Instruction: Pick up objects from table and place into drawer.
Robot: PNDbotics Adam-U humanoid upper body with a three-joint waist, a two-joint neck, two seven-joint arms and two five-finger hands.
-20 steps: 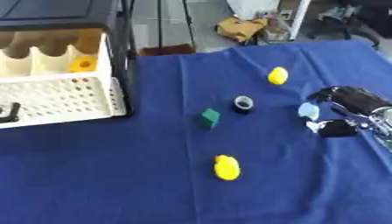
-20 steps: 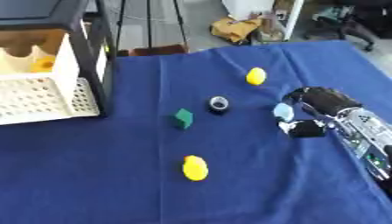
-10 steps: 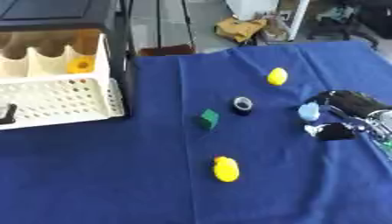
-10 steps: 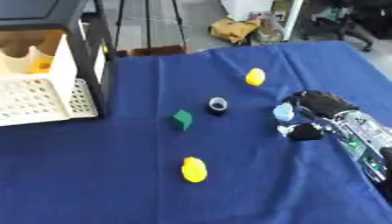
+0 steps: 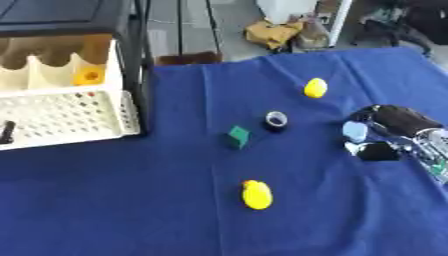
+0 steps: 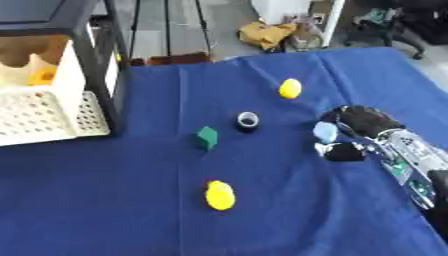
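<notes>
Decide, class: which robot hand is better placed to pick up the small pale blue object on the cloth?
Right. The right robot hand is already at the pale blue object, fingers curling beside it. The left robot hand shows in neither view.

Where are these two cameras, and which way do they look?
Left eye view: in the robot's head, looking down at the blue table; only the right robot hand shows, curled round a pale blue thing.
Right eye view: beside it in the head, facing the same way; that robot hand and more of its forearm show.
Both share the green block, two yellow things, a black ring and the white drawer.
</notes>
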